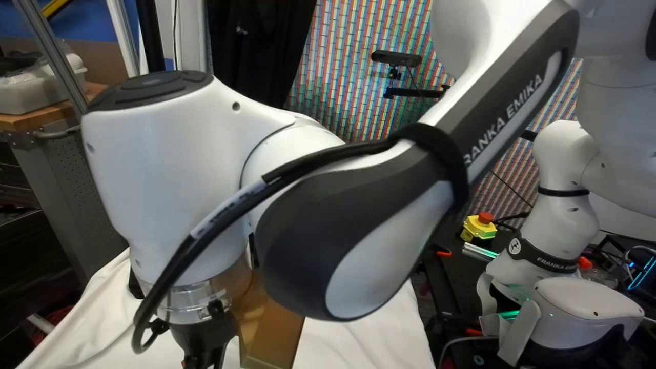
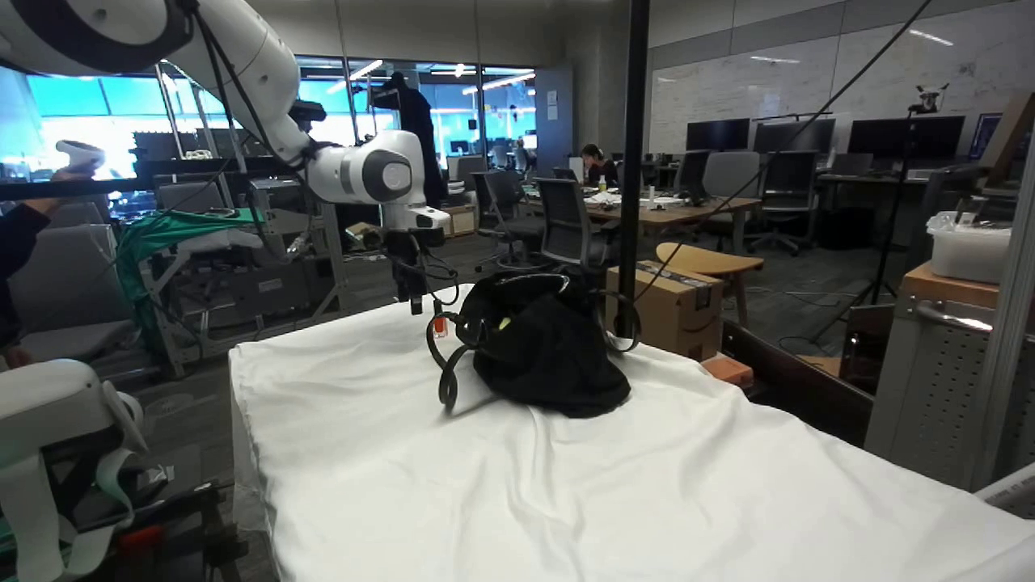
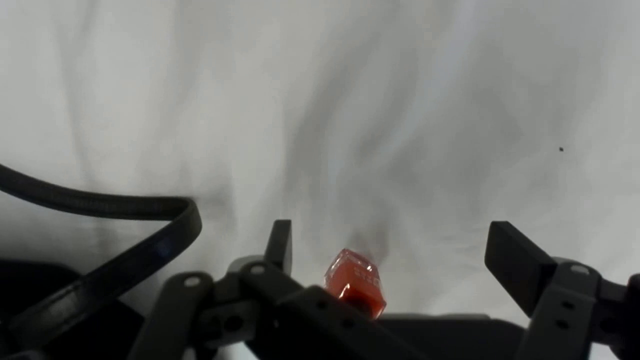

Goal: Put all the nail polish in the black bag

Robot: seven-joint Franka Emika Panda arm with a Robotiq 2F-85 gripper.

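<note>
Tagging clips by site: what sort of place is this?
Probably a robotics lab sharing open office space: in an exterior view, a robot arm, a whiteboard and several monitors.

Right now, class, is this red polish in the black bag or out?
Out: the wrist view shows the red polish against white cloth.

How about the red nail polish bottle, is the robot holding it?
No, the gripper is open, white cloth showing on both sides of the nail polish bottle.

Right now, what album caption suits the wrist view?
Open black pincer partly hiding a small, angular, glassy red nail polish bottle on rumpled white cloth.
</note>
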